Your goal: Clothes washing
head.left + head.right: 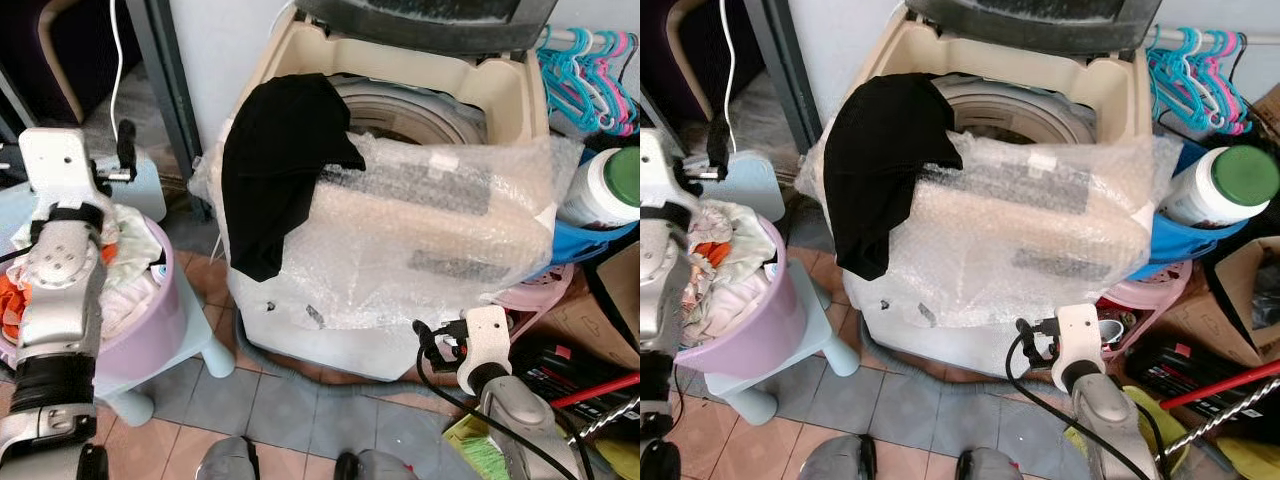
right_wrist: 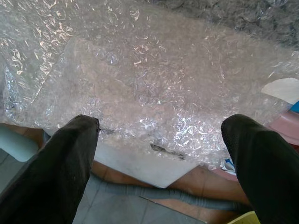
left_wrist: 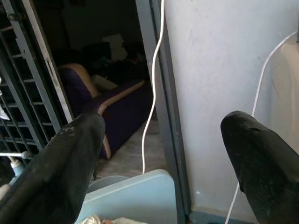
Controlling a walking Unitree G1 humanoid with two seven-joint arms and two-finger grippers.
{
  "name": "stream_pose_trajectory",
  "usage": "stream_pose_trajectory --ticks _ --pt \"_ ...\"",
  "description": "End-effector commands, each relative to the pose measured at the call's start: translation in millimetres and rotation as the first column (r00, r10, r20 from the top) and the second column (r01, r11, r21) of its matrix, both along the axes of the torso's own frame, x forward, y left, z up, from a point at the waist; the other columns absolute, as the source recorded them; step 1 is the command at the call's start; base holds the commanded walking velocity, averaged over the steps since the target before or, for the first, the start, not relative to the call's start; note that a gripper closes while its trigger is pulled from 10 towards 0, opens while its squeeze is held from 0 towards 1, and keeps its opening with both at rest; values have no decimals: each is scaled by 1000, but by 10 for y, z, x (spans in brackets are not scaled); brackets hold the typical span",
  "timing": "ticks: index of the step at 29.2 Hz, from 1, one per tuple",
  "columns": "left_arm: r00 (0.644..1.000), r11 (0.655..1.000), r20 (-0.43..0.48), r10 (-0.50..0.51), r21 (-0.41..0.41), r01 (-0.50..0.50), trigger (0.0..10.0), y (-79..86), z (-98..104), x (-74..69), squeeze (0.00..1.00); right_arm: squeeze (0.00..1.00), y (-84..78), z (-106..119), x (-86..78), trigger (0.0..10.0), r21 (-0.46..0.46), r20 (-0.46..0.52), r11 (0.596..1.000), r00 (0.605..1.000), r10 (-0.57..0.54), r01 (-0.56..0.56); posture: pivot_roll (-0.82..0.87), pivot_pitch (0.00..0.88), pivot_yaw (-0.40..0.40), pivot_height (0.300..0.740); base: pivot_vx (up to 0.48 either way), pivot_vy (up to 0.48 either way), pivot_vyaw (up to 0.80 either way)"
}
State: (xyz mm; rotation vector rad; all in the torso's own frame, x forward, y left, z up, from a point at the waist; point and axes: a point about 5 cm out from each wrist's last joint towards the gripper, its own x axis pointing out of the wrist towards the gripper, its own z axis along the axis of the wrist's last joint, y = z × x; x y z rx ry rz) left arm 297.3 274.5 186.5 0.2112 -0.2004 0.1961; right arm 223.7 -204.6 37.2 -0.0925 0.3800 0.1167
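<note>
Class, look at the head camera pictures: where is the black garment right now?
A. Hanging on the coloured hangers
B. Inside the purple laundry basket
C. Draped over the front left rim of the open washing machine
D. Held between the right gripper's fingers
C: the black garment hangs over the front left rim of the open washing machine, partly lying on the bubble wrap, with neither gripper touching it.
</note>
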Motion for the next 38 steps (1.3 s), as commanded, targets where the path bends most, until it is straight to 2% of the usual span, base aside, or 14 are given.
stream_pose_trajectory --ticks 1,5,8,11,15,16,18,20,22,24,27,35,37,38 --pt "997 997 -37 -71 -20 70 10000 -98 -19 -59 0 0 -20 71 24 10000 -13 43 1000 999 1 -1 67 135 -27 740 0 0 0" --pt "982 983 -84 -171 -76 164 10000 -326 -109 -149 0 0 0 246 111 10000 -44 149 999 989 21 -14 62 149 -32 740 0 0 198" --pt "965 973 -124 -231 -44 227 10000 -540 -152 -256 0 0 90 431 242 10000 -36 229 998 972 53 -46 56 137 -51 740 0 0 792" --pt "970 981 -152 -192 -62 184 10000 -583 -257 -308 0 0 189 512 329 10000 -51 263 994 959 102 -92 56 134 -53 740 0 0 788" --pt "985 994 -135 -110 0 111 10000 -545 -251 -423 0 0 223 528 357 10000 -54 275 994 955 111 -100 61 131 -53 740 0 0 788" --pt "993 998 -115 -33 40 38 10000 -488 -229 -459 0 0 237 501 351 10000 -49 268 994 958 106 -97 64 132 -52 740 0 0 788" --pt "993 999 -118 -4 36 8 10000 -447 -217 -462 0 0 252 468 336 10000 -46 259 994 960 104 -95 71 131 -52 740 0 0 638" --pt "992 994 -79 102 37 -100 10000 -308 -136 -450 0 0 290 454 326 10000 -43 257 994 960 109 -101 71 128 -50 740 0 0 259" --pt "990 994 -95 108 7 -108 10000 -273 -138 -444 0 0 307 454 328 10000 -42 258 994 959 113 -106 75 127 -49 740 0 0 0" --pt "991 1000 -137 13 0 -13 10000 -312 -194 -441 0 0 317 453 336 10000 -28 261 994 959 110 -107 78 122 -47 740 0 0 0" --pt "983 993 -139 120 9 -120 10000 -219 -238 -501 0 0 306 445 356 10000 -32 260 995 960 104 -100 76 118 -43 740 0 0 0" --pt "948 956 -123 295 37 -293 10000 -129 -266 -862 0 0 308 424 356 10000 -30 263 995 960 97 -92 100 120 -42 740 0 0 0" --pt "931 941 -143 337 33 -335 10000 -68 -283 -1007 0 0 317 421 358 10000 -31 264 995 959 104 -99 105 122 -40 740 0 0 0" --pt "919 938 -200 340 8 -346 10000 -50 -366 -1203 0 0 312 416 361 10000 -31 263 994 959 107 -103 113 120 -41 740 0 0 0"
